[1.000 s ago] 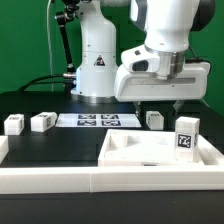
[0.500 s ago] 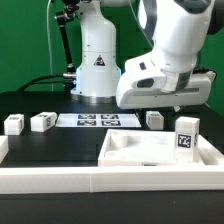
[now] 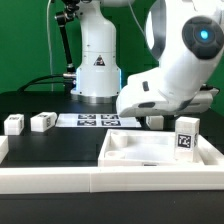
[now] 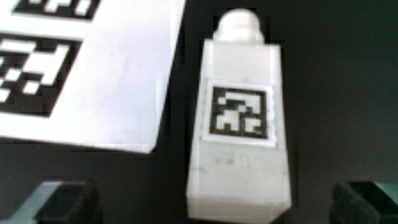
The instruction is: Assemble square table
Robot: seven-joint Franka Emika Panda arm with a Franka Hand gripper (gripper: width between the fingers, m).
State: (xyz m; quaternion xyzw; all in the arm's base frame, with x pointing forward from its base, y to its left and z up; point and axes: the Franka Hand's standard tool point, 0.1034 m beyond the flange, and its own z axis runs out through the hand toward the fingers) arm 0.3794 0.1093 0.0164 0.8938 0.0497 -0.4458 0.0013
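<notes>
While our claw (image 4: 214,203) hangs spread wide, we see one white leg (image 4: 240,120) lying on the black table (image 4: 338,60) between its fingers (image 4: 61,200), clear of both, just beside the marker board (image 4: 71,70). Nearer the front, the square tabletop (image 3: 150,152) rests with an upright leg (image 3: 187,135) at the exterior view's right.

Matt white plastic on the leg (image 4: 237,120) lying between the jaws, smooth, edges a bit rounded, with a flat black-and-white tag printed on top. Just outside the jaws, beside that leg: the marker board (image 4: 80,75), thin, white, papery-looking, zero shine. Underneath both, a black table (image 4: 107,175), dull and matt. Dark matt fingers (image 4: 57,200) as well. Further out from the jaws, same matt white plastic on the square slab (image 3: 150,152) and the border wall (image 3: 60,182). Glossy white shell on the arm (image 3: 190,70) though, smooth all over.
</notes>
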